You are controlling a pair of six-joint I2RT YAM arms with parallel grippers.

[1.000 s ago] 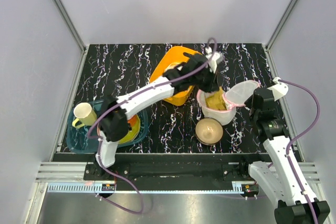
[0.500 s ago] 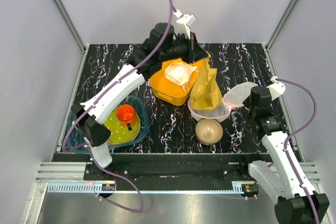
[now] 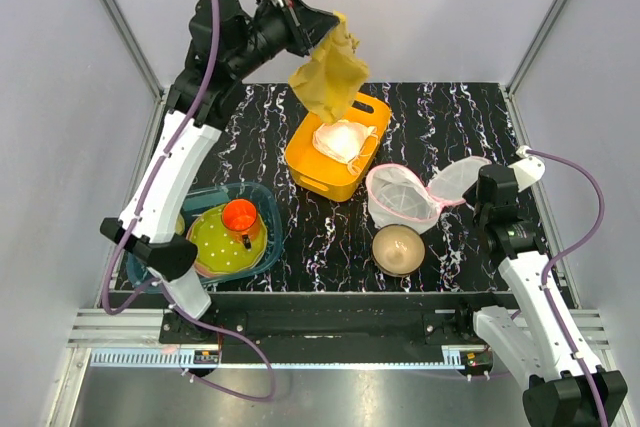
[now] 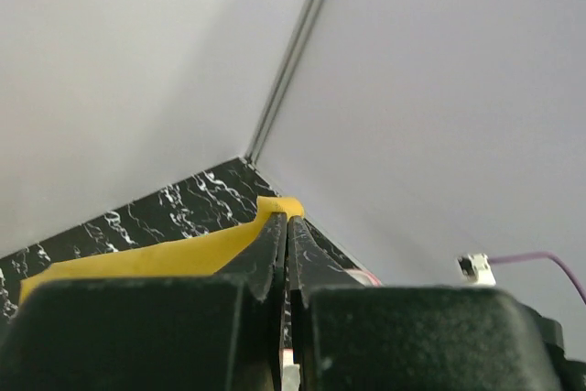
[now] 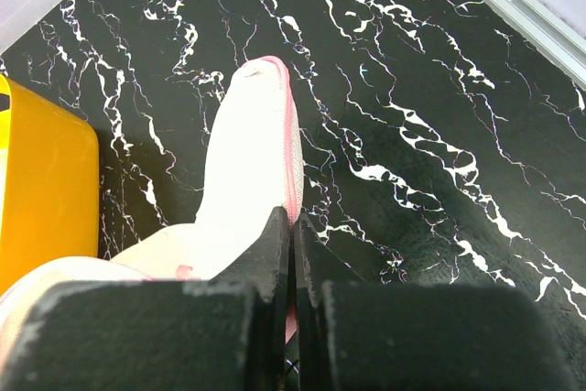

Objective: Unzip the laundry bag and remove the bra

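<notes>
No readable text anywhere (labels included).

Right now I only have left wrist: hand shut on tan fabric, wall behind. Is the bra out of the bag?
Observer: Yes. In top view the bra hangs from the left hand, held high above the basket, clear of the bag.
Operator: Bag state?
Observer: Lying open on the table beside the bowl; it looks empty.
Operator: Right hand?
Observer: The right hand is shut on the bag's pink-trimmed flap, well above the table.
</notes>
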